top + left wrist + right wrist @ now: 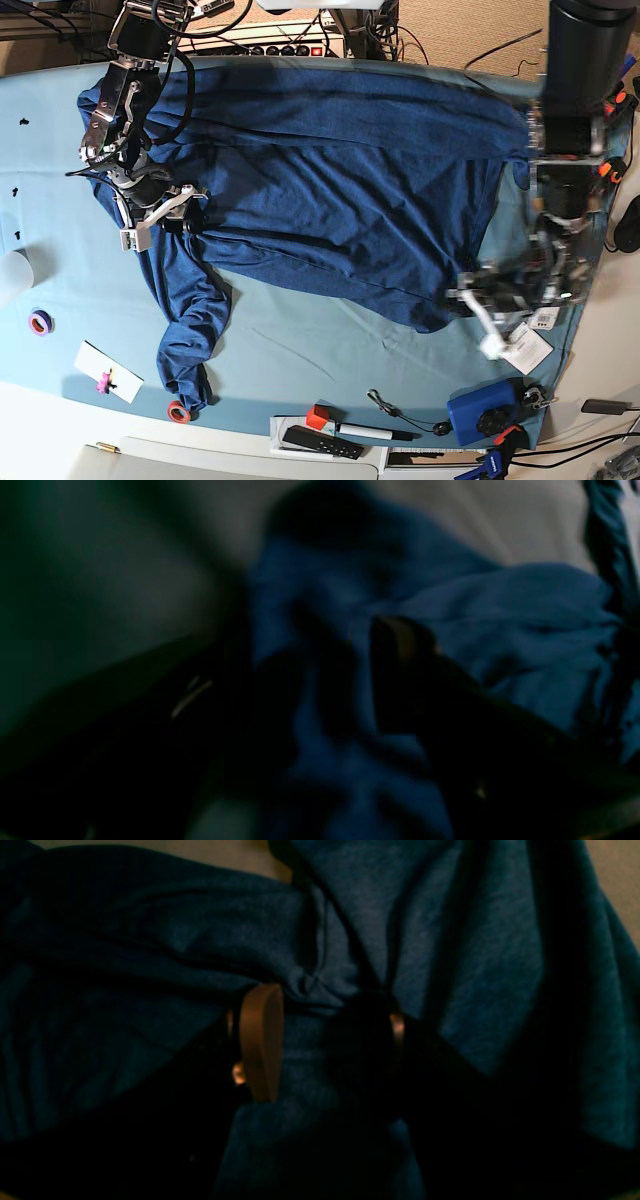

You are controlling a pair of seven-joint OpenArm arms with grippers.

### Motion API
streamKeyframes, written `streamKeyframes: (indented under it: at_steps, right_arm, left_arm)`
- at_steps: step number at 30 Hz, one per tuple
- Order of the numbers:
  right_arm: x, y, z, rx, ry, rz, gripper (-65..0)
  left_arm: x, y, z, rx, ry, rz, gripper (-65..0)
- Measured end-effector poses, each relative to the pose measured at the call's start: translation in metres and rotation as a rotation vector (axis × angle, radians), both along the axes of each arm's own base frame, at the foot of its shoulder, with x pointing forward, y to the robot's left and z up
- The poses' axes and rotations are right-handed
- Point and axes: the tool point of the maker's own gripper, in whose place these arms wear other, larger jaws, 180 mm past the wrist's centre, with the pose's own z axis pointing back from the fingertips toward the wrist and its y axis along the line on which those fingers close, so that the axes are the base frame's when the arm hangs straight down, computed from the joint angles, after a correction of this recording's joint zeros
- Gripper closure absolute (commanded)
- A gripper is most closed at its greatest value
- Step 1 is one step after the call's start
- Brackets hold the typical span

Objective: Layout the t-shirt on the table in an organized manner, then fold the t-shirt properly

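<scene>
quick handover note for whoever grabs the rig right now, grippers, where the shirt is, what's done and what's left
Right gripper: part open around a bunched fold of the t-shirt, near a sleeve.
Left gripper: low at the shirt's opposite edge; the blurred views do not show whether it grips.
T-shirt: spread wide across the table, wrinkled, one sleeve trailing toward the front edge beside a small red tape roll.
Done: rough layout only.
Left: smooth the cloth, straighten the sleeves, then every fold.
</scene>
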Motion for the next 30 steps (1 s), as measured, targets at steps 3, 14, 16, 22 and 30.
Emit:
streamKeyframes:
  at_steps: [3, 14, 16, 22, 30]
  right_arm:
    - [0.0, 0.0, 0.0, 0.0, 0.0, 0.0, -26.3]
    - [0.0, -0.001, 0.001, -0.003, -0.002, 0.003, -26.3]
    - [0.001, -0.002, 0.001, -0.006, -0.007, 0.002, -26.3]
    - [0.003, -0.029, 0.007, -0.088, -0.003, 0.011, -32.3]
    - [0.019, -0.095, 0.043, -0.211, -0.01, -0.061, -35.7]
  left_arm:
    - [0.001, -0.019, 0.0, -0.01, -0.007, -0.027, -34.5]
    - [0.004, -0.023, -0.002, 0.009, -0.031, -0.027, -6.4]
    - [0.003, -0.019, -0.004, 0.016, -0.026, -0.019, 0.0]
    - [0.005, -0.016, -0.004, 0.024, -0.036, -0.014, 0.0]
    - [0.005, -0.016, -0.004, 0.032, -0.038, -0.015, 0.0]
